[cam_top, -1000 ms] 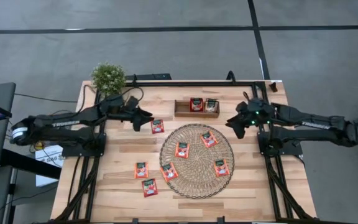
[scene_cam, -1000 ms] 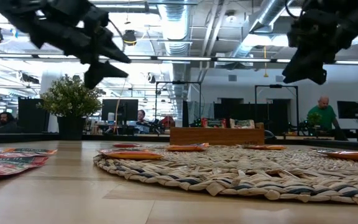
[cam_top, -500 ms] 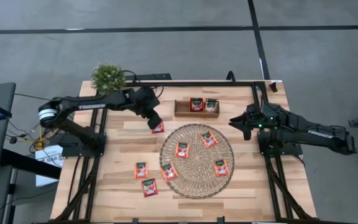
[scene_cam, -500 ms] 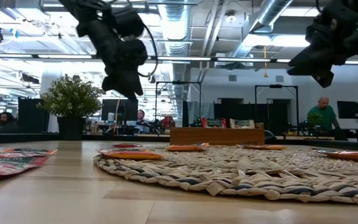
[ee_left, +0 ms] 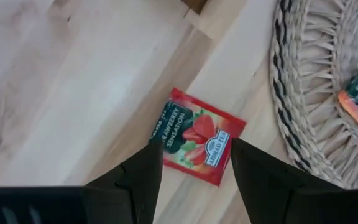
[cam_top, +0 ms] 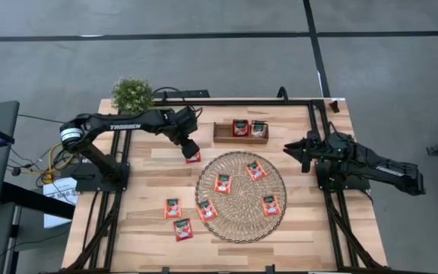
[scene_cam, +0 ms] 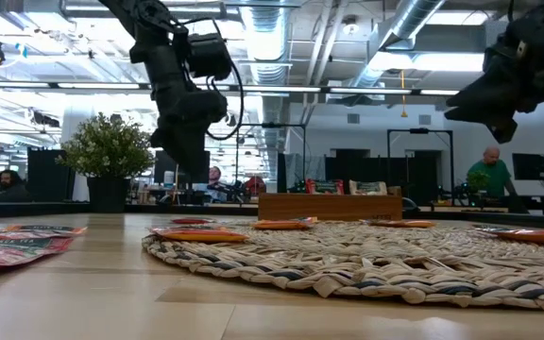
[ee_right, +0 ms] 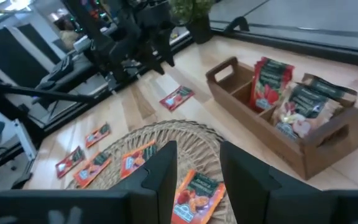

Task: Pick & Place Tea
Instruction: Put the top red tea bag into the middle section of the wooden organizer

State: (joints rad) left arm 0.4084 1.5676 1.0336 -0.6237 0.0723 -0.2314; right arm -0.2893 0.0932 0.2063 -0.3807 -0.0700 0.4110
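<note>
Small red-orange tea sachets lie flat on the table. One sachet (cam_top: 194, 157) (ee_left: 194, 135) lies on the wood just left of the round woven mat (cam_top: 242, 198). My left gripper (cam_top: 191, 148) (ee_left: 194, 171) hangs open above it, pointing steeply down, a finger over each side and well clear of the table in the low view (scene_cam: 182, 156). Several sachets lie on the mat, two more (cam_top: 177, 218) on the wood at its near left. My right gripper (cam_top: 289, 148) (ee_right: 199, 171) is open and holds nothing, at the table's right side.
A small wooden tray (cam_top: 217, 134) at the far middle holds two sachets standing on edge. A potted plant (cam_top: 132, 93) stands at the far left corner. Dark frame rails run along both table sides. A person shows in the room behind (scene_cam: 492, 168).
My left gripper has swung toward the sachet beside the mat and tipped from nearly level to pointing steeply down, sinking a little. My right gripper has hardly shifted from its place. No sachet has moved.
</note>
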